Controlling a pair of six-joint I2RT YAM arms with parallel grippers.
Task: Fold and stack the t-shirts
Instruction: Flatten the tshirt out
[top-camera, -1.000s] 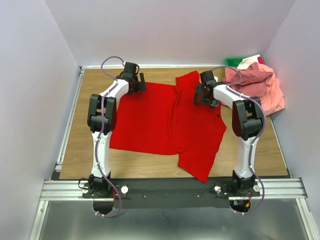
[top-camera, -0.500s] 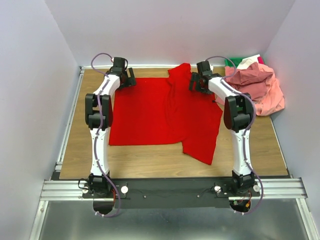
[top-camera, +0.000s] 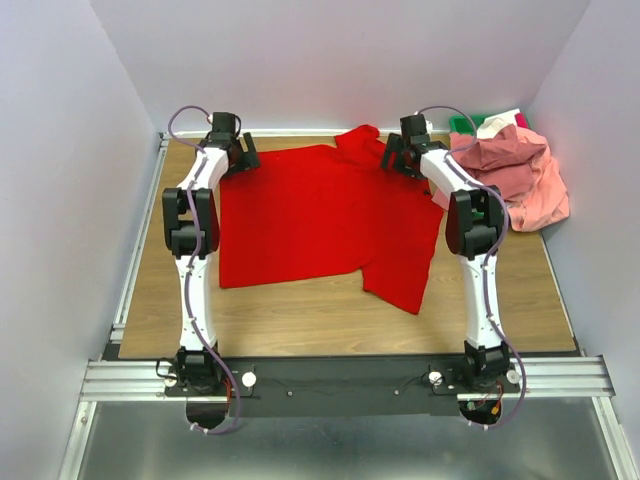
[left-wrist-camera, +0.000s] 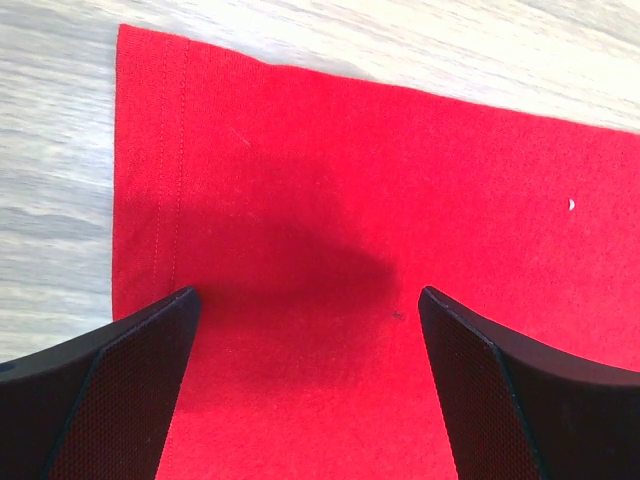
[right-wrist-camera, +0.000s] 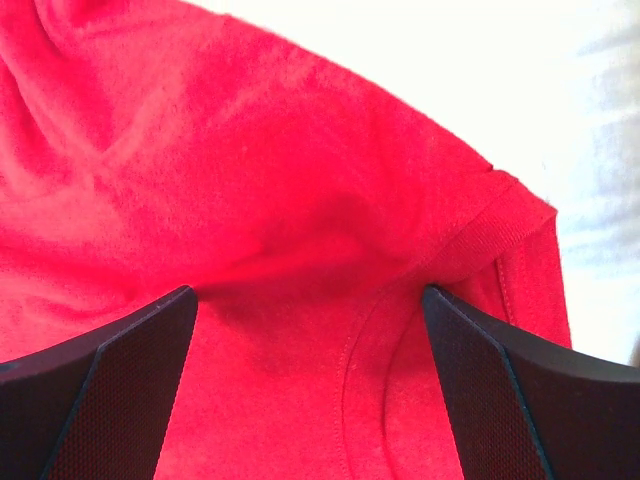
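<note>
The bright red t-shirt lies spread on the wooden table, with its right part creased and a flap hanging toward the near side. My left gripper is open at the shirt's far left corner. In the left wrist view the left gripper straddles flat red cloth near a stitched hem. My right gripper is open at the far right of the shirt. In the right wrist view the right gripper straddles bunched cloth by the collar. Salmon pink t-shirts lie heaped at the far right.
A green bin sits at the far right corner under the pink heap, with a white cloth on it. Grey walls stand close on three sides. A metal rail runs along the near edge. Bare wood shows in front of the shirt.
Both grippers have moved toward the far wall and apart, the left one further left. The red shirt has slid away with them and now lies flatter.
</note>
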